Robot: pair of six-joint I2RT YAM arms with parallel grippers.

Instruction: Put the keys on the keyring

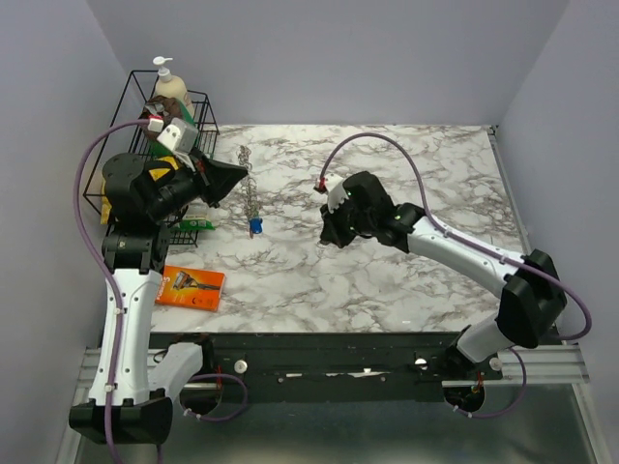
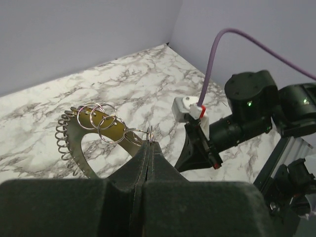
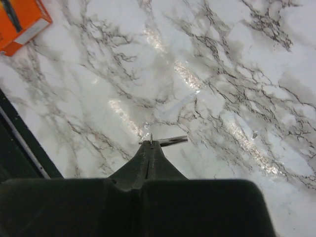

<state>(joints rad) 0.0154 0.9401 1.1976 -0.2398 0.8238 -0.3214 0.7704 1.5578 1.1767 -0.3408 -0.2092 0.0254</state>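
Keyring (image 2: 78,150) in left tool (image 2: 149,144); orange pack (image 1: 191,287) lettering unreadable.

Left pincer (image 2: 149,144) closed tight, lifted high, right pincer (image 3: 150,144) closed tight, angled downward

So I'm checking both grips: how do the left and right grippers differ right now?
The left gripper pinches a small ring on the keyring; the right gripper pinches one slim metal piece, likely a key. The left points out across the table; the right points down at it. Both are shut.
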